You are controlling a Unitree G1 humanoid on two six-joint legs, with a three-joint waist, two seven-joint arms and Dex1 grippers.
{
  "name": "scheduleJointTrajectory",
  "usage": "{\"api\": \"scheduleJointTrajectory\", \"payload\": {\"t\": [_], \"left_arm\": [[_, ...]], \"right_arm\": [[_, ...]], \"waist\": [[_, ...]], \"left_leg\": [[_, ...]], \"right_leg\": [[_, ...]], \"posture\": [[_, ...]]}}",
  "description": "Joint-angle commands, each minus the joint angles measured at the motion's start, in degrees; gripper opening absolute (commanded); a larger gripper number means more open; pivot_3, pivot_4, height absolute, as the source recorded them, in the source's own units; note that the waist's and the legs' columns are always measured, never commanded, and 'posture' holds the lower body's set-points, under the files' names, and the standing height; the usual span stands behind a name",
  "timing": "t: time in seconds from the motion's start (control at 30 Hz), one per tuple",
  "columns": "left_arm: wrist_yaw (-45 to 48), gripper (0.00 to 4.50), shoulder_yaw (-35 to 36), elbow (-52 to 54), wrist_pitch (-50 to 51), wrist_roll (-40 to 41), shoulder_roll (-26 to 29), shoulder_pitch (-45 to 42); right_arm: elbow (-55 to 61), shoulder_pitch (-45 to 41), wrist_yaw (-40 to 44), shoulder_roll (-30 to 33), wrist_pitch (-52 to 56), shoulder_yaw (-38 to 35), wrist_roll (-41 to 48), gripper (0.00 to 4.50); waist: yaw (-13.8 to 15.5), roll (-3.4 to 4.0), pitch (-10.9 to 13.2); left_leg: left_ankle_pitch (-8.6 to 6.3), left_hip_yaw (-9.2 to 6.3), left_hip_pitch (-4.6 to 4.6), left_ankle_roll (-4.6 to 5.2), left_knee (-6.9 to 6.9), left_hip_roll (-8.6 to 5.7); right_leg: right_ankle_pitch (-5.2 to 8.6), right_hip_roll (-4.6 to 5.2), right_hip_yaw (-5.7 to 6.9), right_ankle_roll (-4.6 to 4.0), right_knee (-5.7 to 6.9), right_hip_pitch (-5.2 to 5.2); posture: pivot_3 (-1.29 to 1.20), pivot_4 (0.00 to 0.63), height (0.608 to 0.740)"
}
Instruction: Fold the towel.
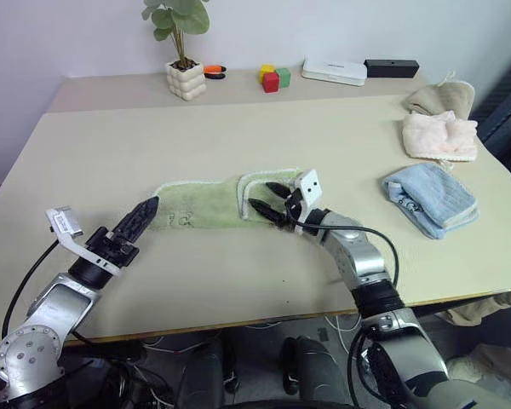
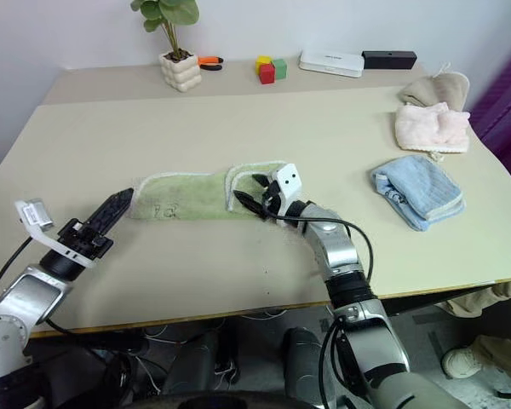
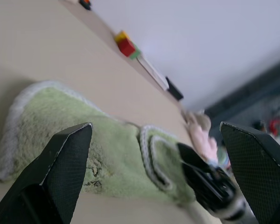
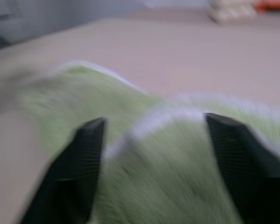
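The light green towel (image 1: 209,203) lies on the table as a long strip. Its right end is folded back over itself, showing white edging (image 3: 147,149). A small dark embroidered mark (image 1: 183,220) faces up near the left end. My left gripper (image 1: 150,207) is level at the towel's left end, open, with nothing between its fingers (image 3: 67,158). At the folded right end my right gripper (image 1: 261,196) is open, pointing left over the flap. In the right wrist view its fingers (image 4: 84,158) stand wide apart, with the towel (image 4: 154,172) just beyond them.
A light blue cloth (image 1: 430,198), a pale pink cloth (image 1: 440,136) and a beige cloth (image 1: 443,96) lie at the right. Along the back stand a potted plant (image 1: 186,79), coloured blocks (image 1: 272,78), a white box (image 1: 334,72) and a black box (image 1: 391,67).
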State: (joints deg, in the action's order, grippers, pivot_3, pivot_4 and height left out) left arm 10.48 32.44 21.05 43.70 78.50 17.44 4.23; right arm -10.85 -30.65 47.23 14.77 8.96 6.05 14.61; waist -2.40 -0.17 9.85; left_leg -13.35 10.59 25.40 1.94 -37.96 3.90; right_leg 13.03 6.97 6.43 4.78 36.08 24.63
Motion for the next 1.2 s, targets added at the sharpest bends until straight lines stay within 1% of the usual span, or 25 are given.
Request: {"api": "scheduleJointTrajectory", "payload": {"t": [0.03,0.07,0.13,0.23,0.3,0.37,0.53,0.63,0.67,0.8,0.9,1.03,1.13,1.17,1.2], "left_arm": [[-4.5,4.5,-0.2,1.0,-2.5,1.4,-2.3,1.6],[-5.3,4.5,-0.8,1.1,-2.7,0.8,-2.9,2.1],[-7.2,4.5,-1.7,1.6,-2.8,1.5,-4.1,3.0],[-11.9,4.5,-2.5,1.6,-2.8,6.4,-6.2,3.9],[-13.3,4.5,-2.9,0.6,-3.2,7.6,-7.0,4.4],[-14.1,4.5,-3.3,-0.7,-3.6,6.9,-7.2,4.0],[-16.7,4.5,-4.5,-4.3,-3.9,9.2,-7.1,1.0],[-19.4,4.5,-5.7,-6.5,-4.7,9.0,-8.4,-0.5],[-18.9,4.5,-6.4,-7.0,-4.6,7.8,-8.1,-0.9],[-20.7,4.5,-7.0,-10.3,-3.8,9.1,-7.9,-3.1],[-19.2,3.74,-7.7,-15.4,-2.8,7.5,-6.6,-5.9],[-20.7,1.76,-7.1,-21.2,-2.5,7.7,-5.9,-11.1],[-20.8,0.28,-6.9,-23.9,-2.1,6.9,-5.7,-13.4],[-20.4,0.07,-7.0,-24.2,-1.9,6.7,-5.7,-13.9],[-20.5,0.07,-7.1,-24.1,-1.7,6.6,-5.8,-14.3]], "right_arm": [[8.9,1.1,7.1,5.2,0.1,1.7,1.2,4.41],[10.6,1.5,8.1,6.8,0.8,1.6,1.6,4.41],[15.5,2.2,11.1,10.2,5.2,-0.1,5.6,4.41],[18.0,2.8,11.7,13.0,7.2,-1.1,6.5,4.41],[18.0,3.2,11.0,13.2,7.1,-1.2,6.4,4.41],[18.4,3.7,10.6,13.2,6.9,-0.5,5.7,4.41],[19.9,4.2,9.1,12.7,7.0,0.1,5.4,4.41],[20.0,4.2,8.6,13.0,6.8,-0.1,5.1,4.41],[20.1,4.2,8.5,13.0,6.9,-0.1,5.1,4.41],[20.3,4.2,7.5,12.7,6.9,-0.1,5.2,4.41],[20.7,3.9,6.7,12.4,6.9,0.0,5.1,4.5],[20.4,3.4,6.1,12.7,6.5,-0.2,4.7,4.5],[20.0,3.0,5.3,12.7,6.0,-0.6,4.4,4.5],[19.8,2.9,5.0,12.6,5.7,-0.7,4.2,4.5],[19.7,2.9,4.8,12.6,5.5,-0.7,4.0,4.5]], "waist": [[0.1,-0.08,0.0],[0.1,-0.14,-0.1],[0.2,-0.13,-0.1],[0.3,-0.14,-0.1],[0.3,-0.16,-0.1],[0.3,-0.16,-0.1],[0.7,-0.16,-0.1],[1.3,-0.14,-0.1],[1.6,-0.12,-0.1],[1.9,-0.1,-0.1],[2.0,-0.03,-0.1],[2.1,-0.01,-0.2],[2.6,0.27,-0.3],[2.7,0.36,-0.4],[2.8,0.4,-0.4]], "left_leg": [[-0.01,0.01,0.0,0.02,0.0,-0.02],[-0.01,-0.01,0.0,0.02,0.0,-0.01],[-0.07,-0.02,-0.01,0.1,0.0,0.0],[-0.22,-0.02,0.0,0.35,-0.01,0.0],[-0.24,-0.02,0.0,0.38,-0.01,-0.01],[-0.24,-0.02,0.0,0.38,-0.01,-0.01],[-0.25,-0.02,0.0,0.39,-0.01,-0.05],[-0.25,-0.01,-0.01,0.4,-0.02,-0.05],[-0.26,-0.01,-0.02,0.4,-0.02,-0.05],[-0.26,-0.01,-0.02,0.41,-0.04,-0.08],[-0.26,-0.02,-0.03,0.41,-0.04,-0.08],[-0.26,-0.02,-0.02,0.42,-0.04,-0.09],[-0.26,-0.03,-0.04,0.42,-0.04,-0.1],[-0.26,-0.03,-0.06,0.42,-0.04,-0.1],[-0.26,-0.03,-0.08,0.42,-0.04,-0.1]], "right_leg": [[0.02,0.03,0.0,-0.03,0.0,0.0],[0.03,0.03,0.02,-0.06,0.0,0.0],[0.05,0.02,0.04,-0.08,-0.01,0.01],[0.06,0.09,0.02,-0.12,-0.04,0.02],[0.07,0.13,0.03,-0.13,-0.08,0.03],[0.08,0.13,0.05,-0.15,-0.09,0.03],[0.11,0.17,0.06,-0.2,-0.11,0.06],[0.11,0.17,0.06,-0.2,-0.12,0.07],[0.1,0.17,0.07,-0.2,-0.14,0.18],[0.08,0.22,0.09,-0.22,-0.15,0.18],[0.08,0.23,0.11,-0.23,-0.16,0.17],[0.08,0.23,0.14,-0.23,-0.18,0.16],[0.07,0.24,0.15,-0.23,-0.19,0.13],[0.06,0.24,0.15,-0.24,-0.19,0.11],[0.06,0.24,0.15,-0.24,-0.19,0.11]], "posture": [[0.0,0.15,0.74],[0.0,0.15,0.74],[0.0,0.15,0.74],[0.0,0.15,0.74],[0.0,0.15,0.74],[0.0,0.15,0.74],[0.0,0.15,0.74],[0.0,0.15,0.74],[0.0,0.15,0.74],[0.0,0.15,0.74],[0.0,0.15,0.74],[0.0,0.15,0.74],[0.0,0.15,0.74],[0.0,0.15,0.74],[0.0,0.15,0.74]]}}
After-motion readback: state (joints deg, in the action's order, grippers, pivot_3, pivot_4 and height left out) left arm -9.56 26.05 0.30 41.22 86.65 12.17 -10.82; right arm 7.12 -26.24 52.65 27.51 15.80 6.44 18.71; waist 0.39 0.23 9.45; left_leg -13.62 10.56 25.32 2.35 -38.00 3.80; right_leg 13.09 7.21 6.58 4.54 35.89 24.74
